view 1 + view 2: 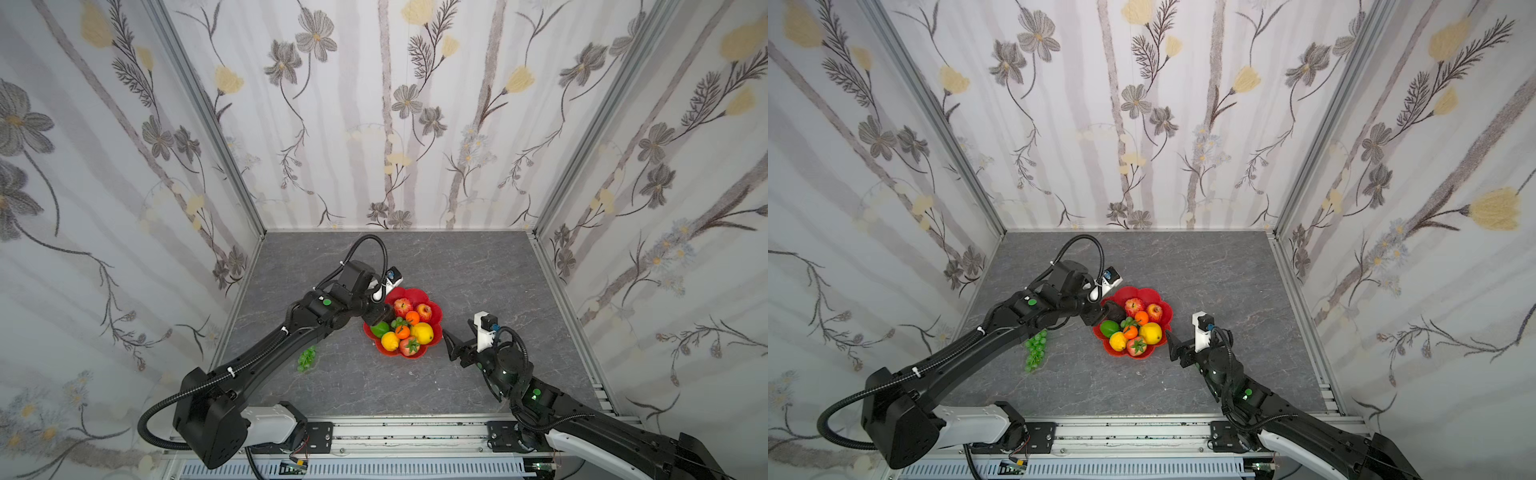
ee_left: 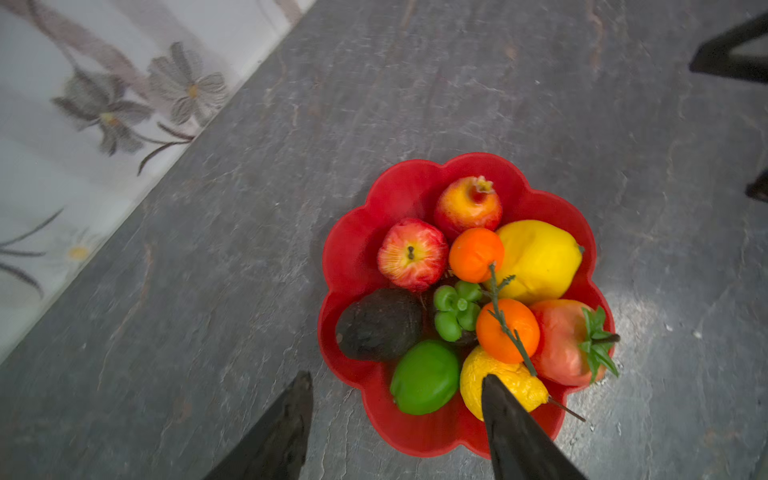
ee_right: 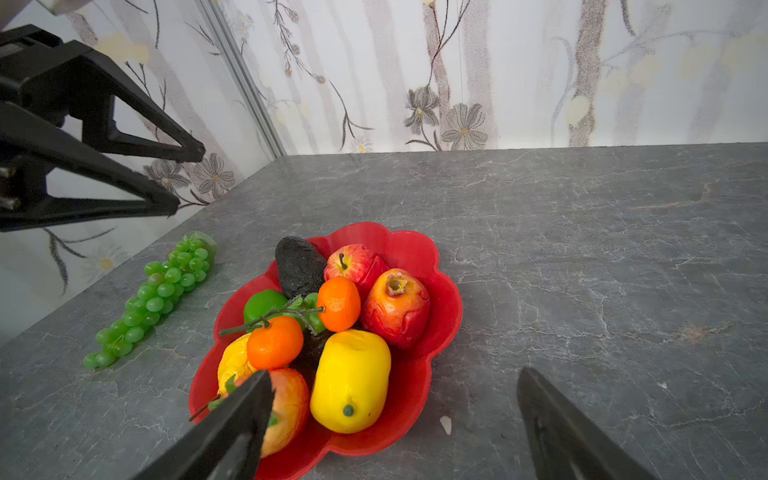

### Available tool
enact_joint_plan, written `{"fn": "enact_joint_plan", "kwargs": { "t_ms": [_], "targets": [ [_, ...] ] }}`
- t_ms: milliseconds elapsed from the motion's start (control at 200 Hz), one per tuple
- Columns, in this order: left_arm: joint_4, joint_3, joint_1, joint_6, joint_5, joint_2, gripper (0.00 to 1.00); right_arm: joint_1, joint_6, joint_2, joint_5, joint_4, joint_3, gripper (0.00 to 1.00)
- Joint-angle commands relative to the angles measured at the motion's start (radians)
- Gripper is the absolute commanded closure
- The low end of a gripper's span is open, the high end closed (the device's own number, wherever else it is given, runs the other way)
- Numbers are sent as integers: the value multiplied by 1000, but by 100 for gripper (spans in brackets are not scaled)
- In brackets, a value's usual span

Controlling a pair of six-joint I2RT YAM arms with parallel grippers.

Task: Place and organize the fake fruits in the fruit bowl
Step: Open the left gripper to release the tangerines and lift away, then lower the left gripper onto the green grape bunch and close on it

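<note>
The red flower-shaped fruit bowl [image 1: 437,316] [image 2: 399,195] [image 3: 449,299] holds several fake fruits: a dark avocado [image 2: 380,324], a green lime [image 2: 424,376], a yellow lemon [image 2: 536,259], two tangerines [image 2: 476,253], a red apple [image 2: 411,253] and a small green stemmed cluster [image 2: 455,309]. A long green grape bunch [image 1: 306,359] [image 3: 153,295] lies on the table left of the bowl. My left gripper [image 1: 379,316] [image 2: 397,378] hovers open over the bowl's left edge, holding nothing. My right gripper [image 1: 457,336] [image 3: 395,372] stands open just right of the bowl, empty.
The grey stone-look tabletop [image 1: 478,270] is boxed in by flowered walls at the back and both sides. A metal rail [image 1: 415,432] runs along the front. The left arm's forearm passes above the grape bunch in both top views.
</note>
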Motion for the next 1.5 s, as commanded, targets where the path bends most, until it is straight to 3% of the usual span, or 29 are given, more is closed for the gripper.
{"fn": "enact_joint_plan", "kwargs": {
  "t_ms": [0,205,420,640,814,1014,1294,1494],
  "targets": [
    [24,-51,50,-313,-207,-85,28,-1,49,12,-5,0,18,8],
    [-169,-102,267,-627,-271,-190,26,-1,73,63,-35,-62,97,9],
    [-264,-131,495,-798,-254,-126,27,-3,64,87,-52,-65,127,9],
    [-226,-85,617,-761,-275,49,33,-2,50,75,-50,-37,80,9],
    [-227,-17,681,-696,-240,193,43,-6,43,73,-38,-23,57,9],
    [-171,14,697,-631,-74,303,40,-8,34,112,-58,12,55,9],
    [-193,61,703,-631,-122,417,51,-11,17,137,-75,37,55,8],
    [-194,70,707,-634,-110,453,51,-13,8,164,-80,50,61,8]
  ]
}}
